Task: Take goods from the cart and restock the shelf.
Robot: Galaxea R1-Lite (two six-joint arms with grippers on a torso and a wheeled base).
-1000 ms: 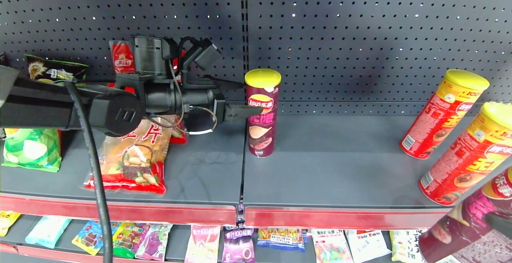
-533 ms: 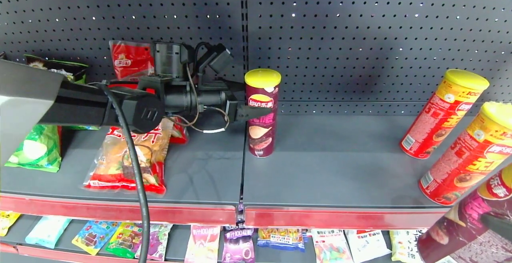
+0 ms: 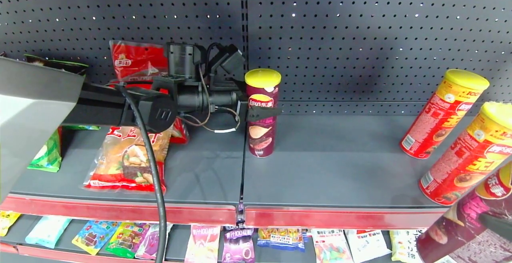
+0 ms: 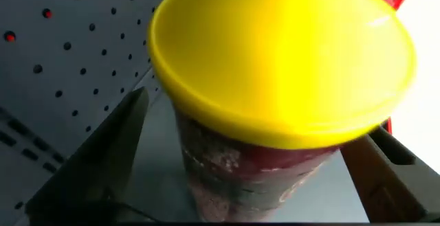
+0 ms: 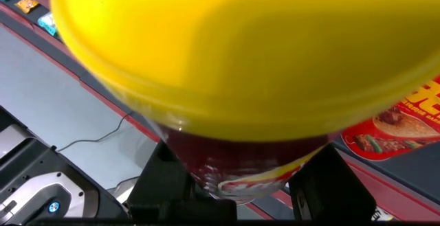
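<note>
A purple chip can (image 3: 262,137) with a yellow lid stands upright mid-shelf near the pegboard back. My left gripper (image 3: 267,110) reaches in from the left at mid-height and is open, one finger (image 3: 262,113) crossing the can's front. The left wrist view has the can's lid (image 4: 282,68) between the two dark fingers (image 4: 96,167), with a gap at the side. At the bottom right, my right gripper (image 3: 496,222) is shut on a second purple can (image 3: 460,225), held tilted below the shelf's front edge. Its yellow lid (image 5: 254,54) looms in the right wrist view.
Two red chip cans (image 3: 442,115) (image 3: 468,155) lean at the shelf's right end. A peanut bag (image 3: 128,159), a red bag (image 3: 136,61) and a green bag (image 3: 46,155) lie on the left. Bare shelf (image 3: 332,163) spans the middle. Small packets fill the lower shelf (image 3: 280,241).
My left arm has pushed to the right, so its fingers now reach along both sides of the standing purple can. The can itself has stayed put. The right gripper's can barely shifted.
</note>
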